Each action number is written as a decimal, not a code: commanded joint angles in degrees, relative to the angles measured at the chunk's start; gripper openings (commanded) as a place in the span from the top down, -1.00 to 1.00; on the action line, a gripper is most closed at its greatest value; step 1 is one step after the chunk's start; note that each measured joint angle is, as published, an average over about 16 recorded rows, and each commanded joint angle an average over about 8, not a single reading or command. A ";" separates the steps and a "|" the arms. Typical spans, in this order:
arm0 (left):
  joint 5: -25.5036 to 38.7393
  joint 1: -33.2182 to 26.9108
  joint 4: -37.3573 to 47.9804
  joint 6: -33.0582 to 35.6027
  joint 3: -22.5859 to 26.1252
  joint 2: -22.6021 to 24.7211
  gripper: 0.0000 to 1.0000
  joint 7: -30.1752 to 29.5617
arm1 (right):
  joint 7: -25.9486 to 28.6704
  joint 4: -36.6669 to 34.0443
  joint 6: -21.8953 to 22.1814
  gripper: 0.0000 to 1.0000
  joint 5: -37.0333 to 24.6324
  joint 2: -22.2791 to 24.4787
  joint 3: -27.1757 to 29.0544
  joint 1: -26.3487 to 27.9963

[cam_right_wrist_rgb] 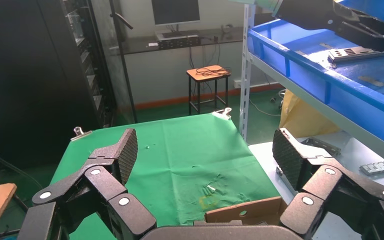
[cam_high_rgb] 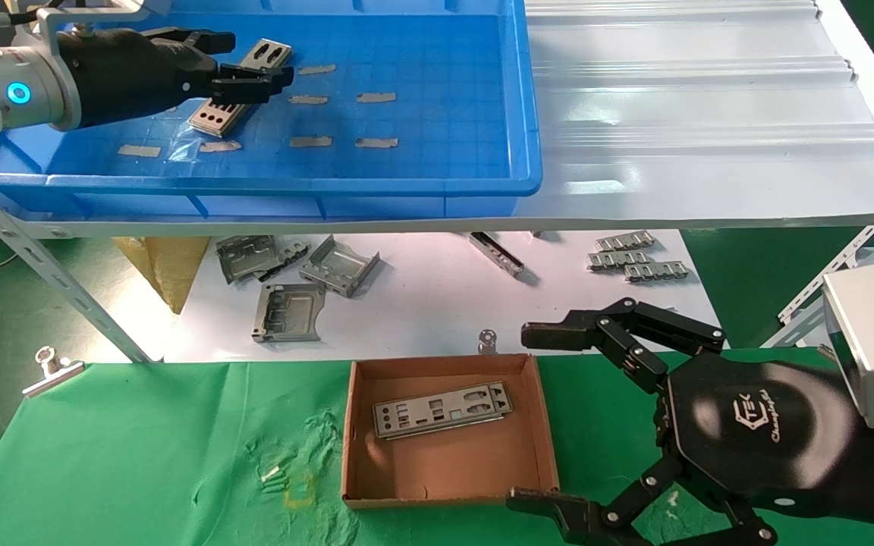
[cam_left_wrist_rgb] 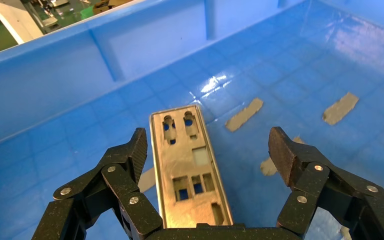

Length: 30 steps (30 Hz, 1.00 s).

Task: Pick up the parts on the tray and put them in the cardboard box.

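- Bench (cam_high_rgb: pixel 141 455), covered in green cloth, is seen low in the head view; a white sheet (cam_high_rgb: pixel 422 303) lies behind it, under a shelf.
- Tray (cam_high_rgb: pixel 482 152), bright blue, is set on the shelf; scraps of grey tape (cam_high_rgb: pixel 376 97) are stuck to its gridded floor.
- Right pincer (cam_high_rgb: pixel 536 417) is held released, fingers spread wide, just beside the right wall of the cardboard box.
- Cardboard box (cam_high_rgb: pixel 448 470) is placed on the green cloth; two silver plates are lying stacked inside, toward its far wall.
- Left pincer (cam_left_wrist_rgb: pixel 207 150) is positioned inside the tray, released, fingers straddling a plate without touching it.
- Tray plate (cam_left_wrist_rgb: pixel 190 170) is seen flat on the tray floor, between the left fingers.
- Grey folded brackets (cam_high_rgb: pixel 293 280) and ribbed strips (cam_high_rgb: pixel 634 262) are scattered on the white sheet.
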 commanded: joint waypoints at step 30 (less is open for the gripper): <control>0.78 -0.04 0.84 0.94 0.53 -1.00 1.00 -1.43 | -0.02 0.00 0.02 -1.00 0.03 0.01 -0.04 0.01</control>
